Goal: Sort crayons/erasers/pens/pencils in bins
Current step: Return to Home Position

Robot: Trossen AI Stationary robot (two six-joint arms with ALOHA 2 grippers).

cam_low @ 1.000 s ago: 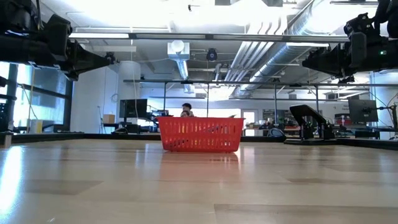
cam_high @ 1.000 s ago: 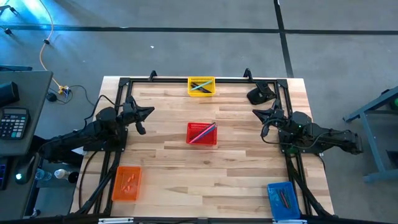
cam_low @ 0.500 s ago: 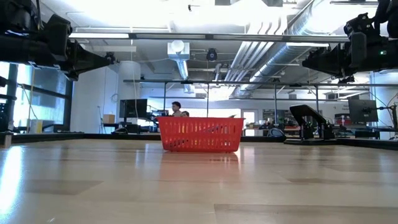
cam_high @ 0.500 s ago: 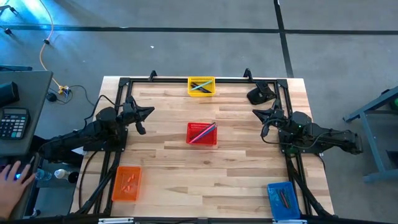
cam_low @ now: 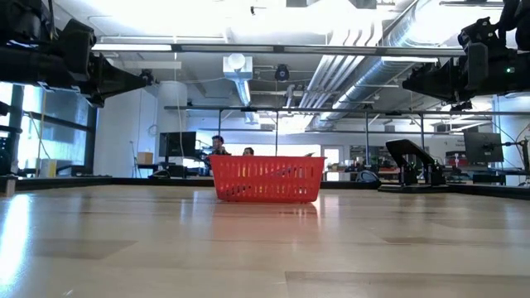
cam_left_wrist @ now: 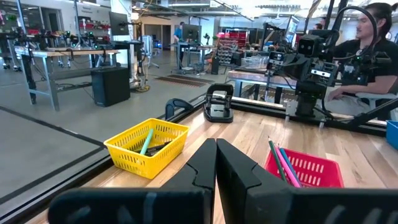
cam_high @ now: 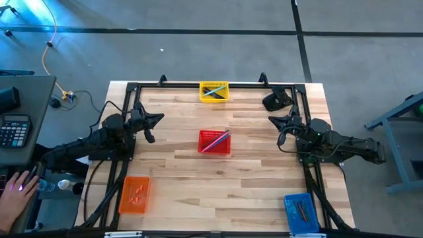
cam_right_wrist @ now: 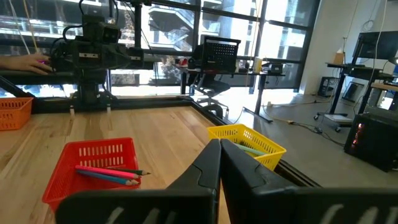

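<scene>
Four bins stand on the wooden table. The red bin (cam_high: pixel 215 141) at the centre holds pink and blue pencils (cam_right_wrist: pixel 109 173). The yellow bin (cam_high: pixel 213 91) at the far edge holds a green pencil (cam_left_wrist: pixel 145 142) and a darker stick. The orange bin (cam_high: pixel 135 194) at the near left holds short orange crayons. The blue bin (cam_high: pixel 301 211) at the near right holds dark pens. No erasers can be made out. My left gripper (cam_high: pixel 160 119) hovers shut at the table's left side. My right gripper (cam_high: pixel 271 119) hovers shut at the right. Both point level toward the centre and hold nothing.
A black device (cam_high: pixel 276 100) sits at the table's far right corner. A black frame (cam_high: pixel 132 89) runs along the table's edges. A desk with a calculator (cam_high: pixel 13 131) stands left of the table, and a person's hand (cam_high: pixel 16 188) rests there.
Both arms have kept still. A person's hand has come into view at the desk left of the table. A person in the room behind the red bin has walked leftward.
</scene>
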